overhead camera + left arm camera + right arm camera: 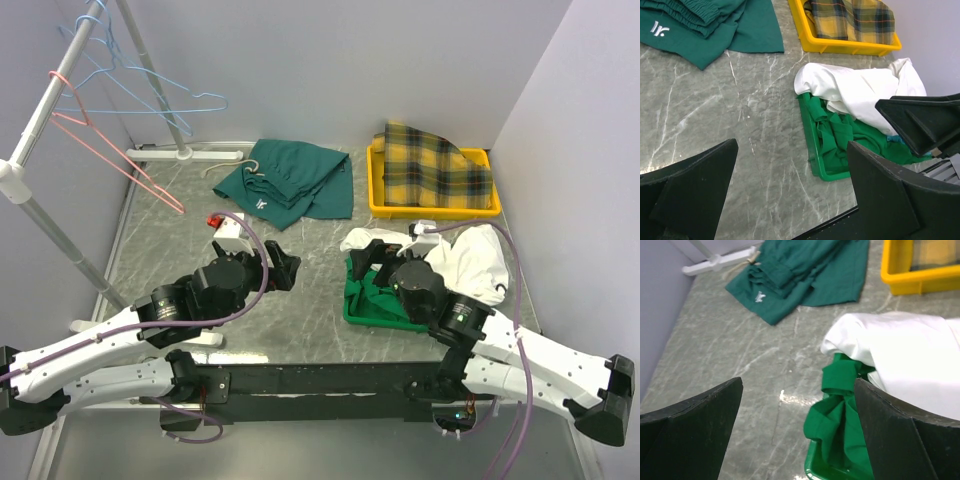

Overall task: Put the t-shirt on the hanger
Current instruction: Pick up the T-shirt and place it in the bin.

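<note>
Both grippers stand with fingers spread wide and hold nothing. The left gripper [283, 265] hovers over the bare table [180, 240]. The right gripper [365, 258] hangs just beside the white t-shirt [482, 255], which lies crumpled over green cloth [840, 135] in a green tray [352, 308]. The pink hanger [120, 165] hangs on the rail [40, 115] at the far left, well apart from the t-shirt.
</note>
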Action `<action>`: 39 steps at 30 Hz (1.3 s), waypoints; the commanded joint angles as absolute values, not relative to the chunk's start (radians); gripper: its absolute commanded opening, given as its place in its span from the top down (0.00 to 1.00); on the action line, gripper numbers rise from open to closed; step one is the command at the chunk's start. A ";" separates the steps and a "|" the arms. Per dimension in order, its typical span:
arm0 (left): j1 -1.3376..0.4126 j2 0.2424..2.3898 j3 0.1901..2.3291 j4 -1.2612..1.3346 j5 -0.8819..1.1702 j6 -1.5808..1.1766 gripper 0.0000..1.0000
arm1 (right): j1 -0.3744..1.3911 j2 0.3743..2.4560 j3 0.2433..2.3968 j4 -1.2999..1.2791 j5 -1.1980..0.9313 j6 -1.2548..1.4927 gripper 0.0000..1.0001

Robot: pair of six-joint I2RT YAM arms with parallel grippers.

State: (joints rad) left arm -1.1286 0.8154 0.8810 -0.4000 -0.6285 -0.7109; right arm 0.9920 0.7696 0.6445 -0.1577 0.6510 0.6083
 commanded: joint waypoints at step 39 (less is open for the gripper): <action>-1.132 0.821 0.879 -0.384 -0.572 -0.724 0.04 | 0.571 1.258 0.801 -0.303 0.613 0.674 0.97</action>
